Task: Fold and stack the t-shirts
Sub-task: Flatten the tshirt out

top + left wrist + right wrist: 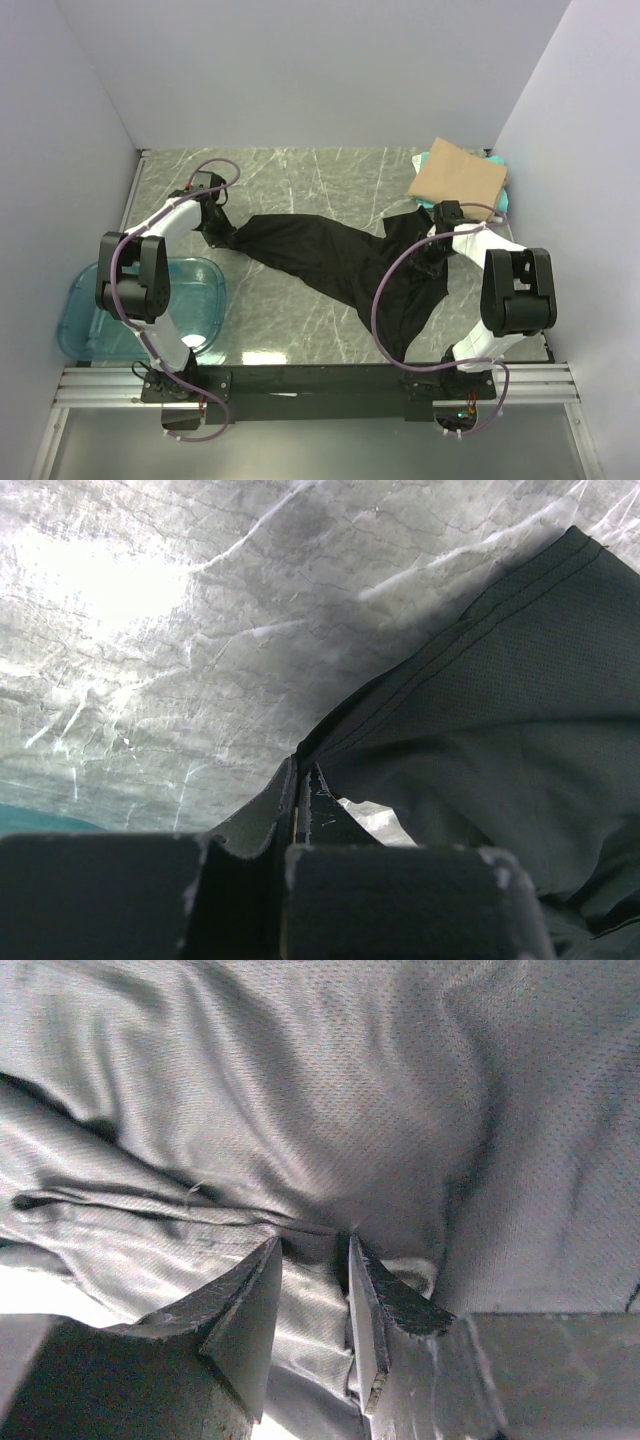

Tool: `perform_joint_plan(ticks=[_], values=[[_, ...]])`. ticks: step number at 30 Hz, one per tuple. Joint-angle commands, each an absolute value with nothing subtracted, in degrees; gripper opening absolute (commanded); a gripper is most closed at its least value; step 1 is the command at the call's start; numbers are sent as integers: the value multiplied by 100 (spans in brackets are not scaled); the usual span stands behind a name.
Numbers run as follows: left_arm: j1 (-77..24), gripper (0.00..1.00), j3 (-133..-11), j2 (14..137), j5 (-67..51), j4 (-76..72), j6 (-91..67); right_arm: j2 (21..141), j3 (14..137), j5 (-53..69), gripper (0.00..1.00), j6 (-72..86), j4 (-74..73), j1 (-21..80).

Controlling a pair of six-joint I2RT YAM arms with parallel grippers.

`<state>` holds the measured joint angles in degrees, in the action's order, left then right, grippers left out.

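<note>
In left end effector (pixel 305 780): black t-shirt (pixel 320 255) pinched.

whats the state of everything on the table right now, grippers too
black t-shirt: unfolded, crumpled, held by the left gripper
tan t-shirt: folded, lying on the teal one
teal t-shirt: under the tan one, only edges showing
blue tub: upright, open top
left gripper: shut on the black t-shirt's stitched edge
right gripper: closing on a bunch of the black t-shirt

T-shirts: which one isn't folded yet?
The black t-shirt, stretched out crumpled across the middle of the table; the tan t-shirt lies folded atop the teal t-shirt at the far right.
</note>
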<state>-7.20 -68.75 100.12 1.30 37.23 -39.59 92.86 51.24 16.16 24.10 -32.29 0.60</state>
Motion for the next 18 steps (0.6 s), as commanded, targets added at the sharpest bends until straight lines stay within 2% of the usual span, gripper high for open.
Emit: perform_joint_plan(ticks=[1, 4, 7, 8, 11, 18], values=[[-686, 1, -7084, 9941, 79, 3753, -3823, 9430, 5168, 1679, 41, 2294, -3252, 62], [-686, 1, -7145, 9923, 79, 3788, -3815, 9352, 5185, 1722, 35, 2285, -3217, 62], [-686, 1, -7198, 9914, 44, 3814, -3841, 9229, 5212, 1749, 20, 2311, -3208, 62], [-686, 1, -7216, 9905, 44, 3814, -3841, 9194, 5238, 1740, 11, 2312, -3217, 62], [-686, 1, -7295, 9914, 44, 3832, -3876, 9141, 5431, 1670, 2, 2312, -3410, 62], [-686, 1, -7759, 9941, -167, 3946, -3946, 8746, 6422, 1626, 0, 2347, -3954, 62]])
